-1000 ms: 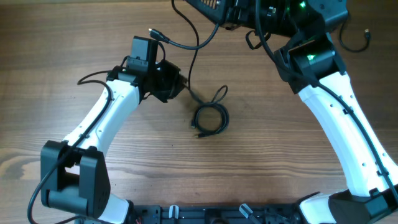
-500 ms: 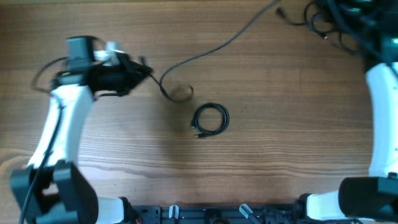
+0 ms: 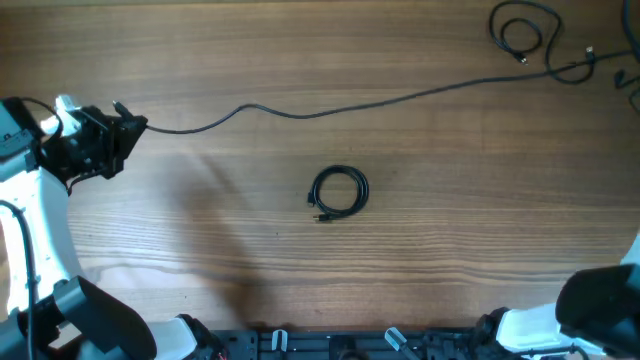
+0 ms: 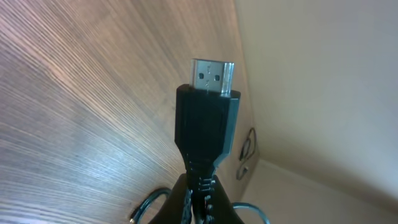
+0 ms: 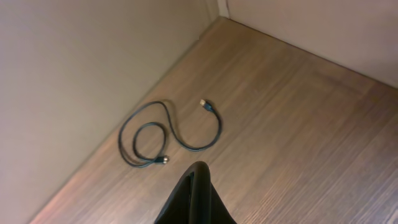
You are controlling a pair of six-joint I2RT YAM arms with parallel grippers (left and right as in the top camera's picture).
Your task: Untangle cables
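Observation:
My left gripper is at the table's far left, shut on the end of a long black cable. The cable stretches almost straight across the table toward the far right. In the left wrist view my fingers clamp just below its metal-tipped flat plug. A small coiled cable lies at mid-table, apart from the others. A third cable lies in a loose loop at the far right corner, also in the right wrist view. My right gripper is shut on the long cable's other end, above the wood near that loop.
A beige wall borders the table close behind the looped cable. The arm bases sit along the front edge. My left arm runs down the left edge.
My left gripper has swung far left with the plug, pulling the long cable out straight. My right arm has withdrawn out of the overhead view. The looped cable now lies at the far right corner.

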